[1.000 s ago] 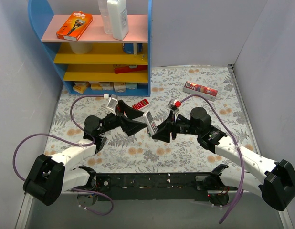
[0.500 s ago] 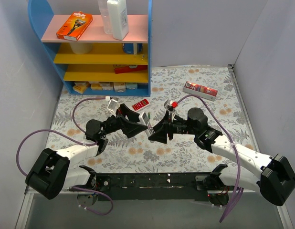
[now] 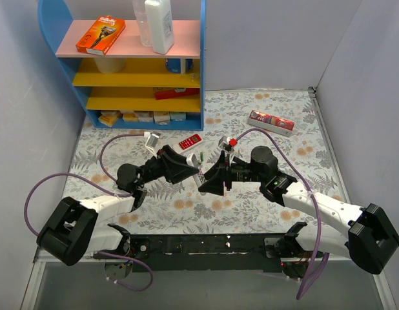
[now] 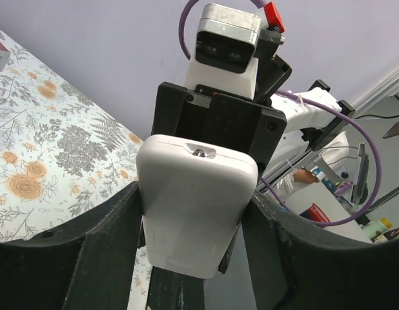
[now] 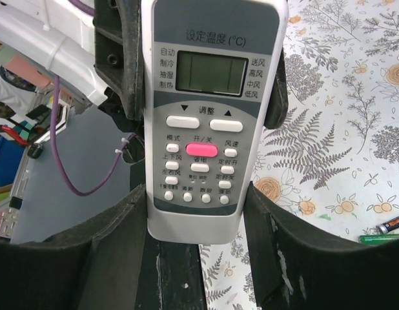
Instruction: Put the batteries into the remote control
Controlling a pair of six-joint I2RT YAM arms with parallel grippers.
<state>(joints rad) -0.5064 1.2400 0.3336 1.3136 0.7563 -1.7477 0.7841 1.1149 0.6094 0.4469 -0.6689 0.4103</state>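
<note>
Nearest the rig's edge, over the middle of the floral cloth (image 3: 251,213), we found the remote control (image 5: 212,97) held up off the cloth between the two grippers, which faced each other. Left gripper (image 4: 194,206): fingers narrowed to the remote's width, one against each long edge of its upper half. The plain white back was turned toward that wrist camera, and the end with the small emitter pointed toward it. Right gripper (image 5: 196,194): likewise drawn in, both fingers touching the lower edges of the casing, with the button face toward its own camera. On that face we read a grey-green screen above rows of white buttons and one pink button. We could not tell which pair carried the weight. Two green batteries (image 5: 388,227) lay close together on the cloth, off to one side of the right gripper. They were apart from the remote and touched by neither gripper. Farther out, a red remote (image 3: 191,141) lay flat on the cloth just beyond the grippers. A red-and-white box (image 3: 270,121) lay farther back and to the right. At the back left stood a blue shelf unit (image 3: 51,26), with an orange box (image 3: 101,34) and a white bottle (image 3: 159,24) on its top board.
</note>
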